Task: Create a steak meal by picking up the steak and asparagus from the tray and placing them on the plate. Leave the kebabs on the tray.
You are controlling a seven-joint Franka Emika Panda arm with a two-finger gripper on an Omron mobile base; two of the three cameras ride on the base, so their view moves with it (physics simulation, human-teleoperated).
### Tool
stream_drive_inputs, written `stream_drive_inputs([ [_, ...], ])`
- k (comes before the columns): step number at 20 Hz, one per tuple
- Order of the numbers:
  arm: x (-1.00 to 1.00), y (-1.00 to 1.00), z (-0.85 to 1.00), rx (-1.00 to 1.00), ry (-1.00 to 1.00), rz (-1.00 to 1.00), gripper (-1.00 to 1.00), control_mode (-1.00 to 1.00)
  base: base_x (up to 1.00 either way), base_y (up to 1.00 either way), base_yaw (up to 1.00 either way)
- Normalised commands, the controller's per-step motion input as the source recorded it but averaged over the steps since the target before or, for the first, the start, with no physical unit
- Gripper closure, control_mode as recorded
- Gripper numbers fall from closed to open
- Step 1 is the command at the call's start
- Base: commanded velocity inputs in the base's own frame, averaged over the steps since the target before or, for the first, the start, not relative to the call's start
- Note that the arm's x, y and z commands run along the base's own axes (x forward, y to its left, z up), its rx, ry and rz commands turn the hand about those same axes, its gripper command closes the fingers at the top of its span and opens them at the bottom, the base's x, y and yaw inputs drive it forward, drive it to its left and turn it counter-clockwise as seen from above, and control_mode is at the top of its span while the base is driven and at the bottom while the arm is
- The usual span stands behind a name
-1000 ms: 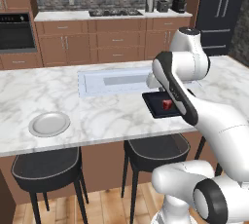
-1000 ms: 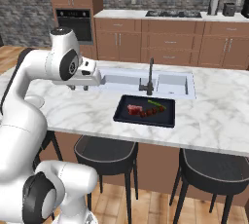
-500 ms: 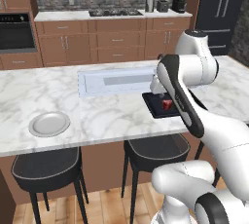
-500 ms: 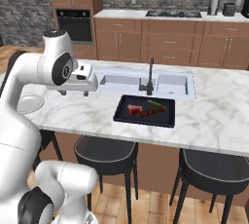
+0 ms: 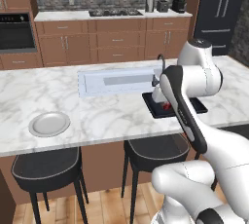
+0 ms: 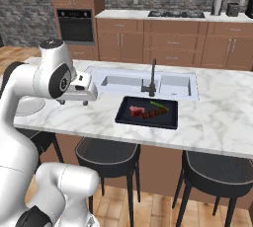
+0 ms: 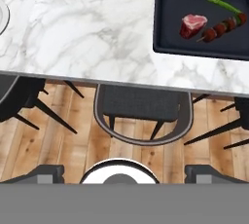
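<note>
The black tray (image 6: 123, 117) lies on the marble island in front of the sink. On it are the red steak (image 6: 136, 111), the dark kebabs (image 6: 152, 114) and the green asparagus (image 6: 159, 106). In the hand view, steak (image 7: 193, 25), kebabs (image 7: 221, 27) and asparagus (image 7: 223, 5) sit on the tray (image 7: 168, 33) at the upper right. The round plate (image 5: 48, 123) rests bare, far to the left near the island's front edge. My gripper (image 6: 74, 102) hovers over the floor in front of the island. It is open, with nothing between its fingers (image 7: 204, 172).
A sink (image 6: 170, 84) with a dark faucet (image 6: 152, 78) is set in the island behind the tray. Black stools (image 7: 138, 108) stand below the island's front edge, over wooden floor. My forearm hides part of the tray (image 5: 151, 103) in the left base view.
The jaws have stayed open. The hand has sunk a little, and the arm has swung slightly.
</note>
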Motion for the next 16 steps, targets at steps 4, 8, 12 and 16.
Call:
stream_drive_inputs([
  [4,0.01,0.0,0.0,0.0,0.0,0.0,-1.0,1.0,0.0,0.0,0.0],
  [8,0.0,0.0,0.0,0.0,0.0,0.0,-1.0,1.0,-0.07,0.0,0.0],
  [12,0.0,0.0,0.0,0.0,0.0,0.0,-1.0,1.0,-0.35,0.06,0.01],
  [16,0.0,0.0,0.0,0.0,0.0,0.0,-1.0,1.0,-0.28,0.45,0.02],
])
